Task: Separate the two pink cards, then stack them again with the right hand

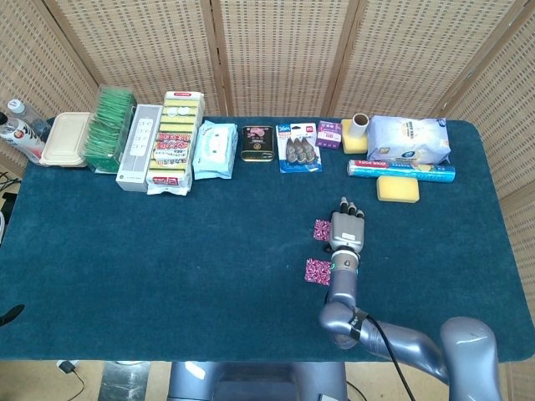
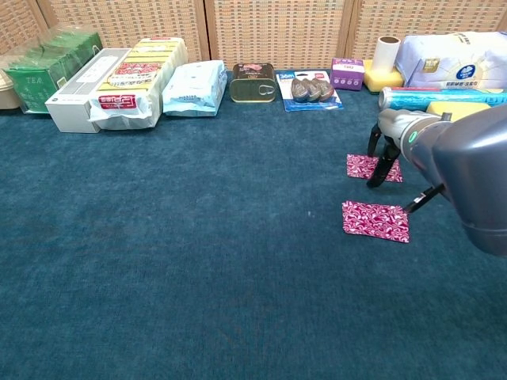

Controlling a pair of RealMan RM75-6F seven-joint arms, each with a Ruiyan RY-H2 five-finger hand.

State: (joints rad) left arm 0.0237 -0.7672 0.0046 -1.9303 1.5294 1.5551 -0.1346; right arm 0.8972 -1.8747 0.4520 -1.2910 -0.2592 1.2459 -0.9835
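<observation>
Two pink patterned cards lie apart on the blue cloth. The far card (image 1: 321,230) (image 2: 368,167) is partly covered by my right hand (image 1: 347,231) (image 2: 404,154), whose fingertips (image 2: 374,180) rest on or just above it. The near card (image 1: 317,271) (image 2: 375,220) lies flat and free, a little toward me, with one finger ending beside its right edge. The hand's fingers are spread and point downward; nothing is gripped in them. Of my left hand only a black fingertip shows, at the left edge of the head view.
Along the far edge stand a can (image 1: 257,144), a blue blister pack (image 1: 299,147), a purple box (image 1: 328,134), a foil roll (image 1: 401,170), a yellow sponge (image 1: 397,189), a white bag (image 1: 409,139), and boxes and packets (image 1: 174,140) at the left.
</observation>
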